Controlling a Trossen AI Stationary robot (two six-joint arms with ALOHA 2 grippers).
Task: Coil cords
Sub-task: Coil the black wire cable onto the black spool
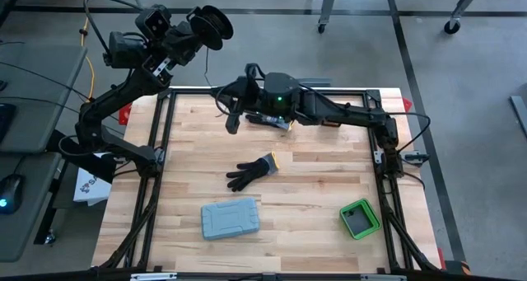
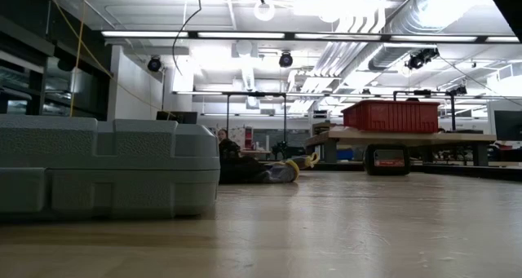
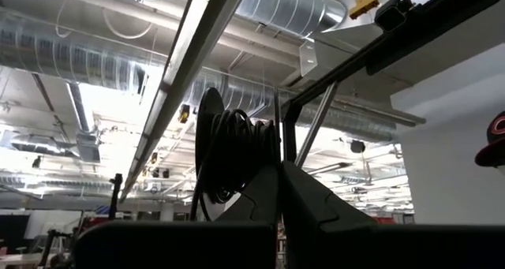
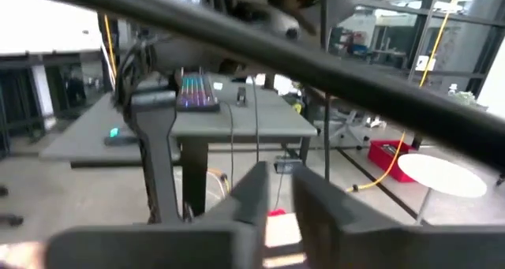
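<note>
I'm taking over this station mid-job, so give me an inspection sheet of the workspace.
Surface: wooden table, mostly bare.
Job's things: black cord coil held high beyond the table's far-left corner; thin strand hangs below.
Clutter: black glove; grey case; green box.
Grippers: left tool shut on the coil; right tool at far edge, slightly open and closing.
Cables: yellow cable left of the table.
Surroundings: red bin on a bench.

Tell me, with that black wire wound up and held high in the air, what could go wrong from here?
The left hand holds the coil up beyond the table's far edge, so a slip would likely drop it off the table. A thin strand hangs from the coil near the right hand; it might snag there and pull loops loose.
</note>
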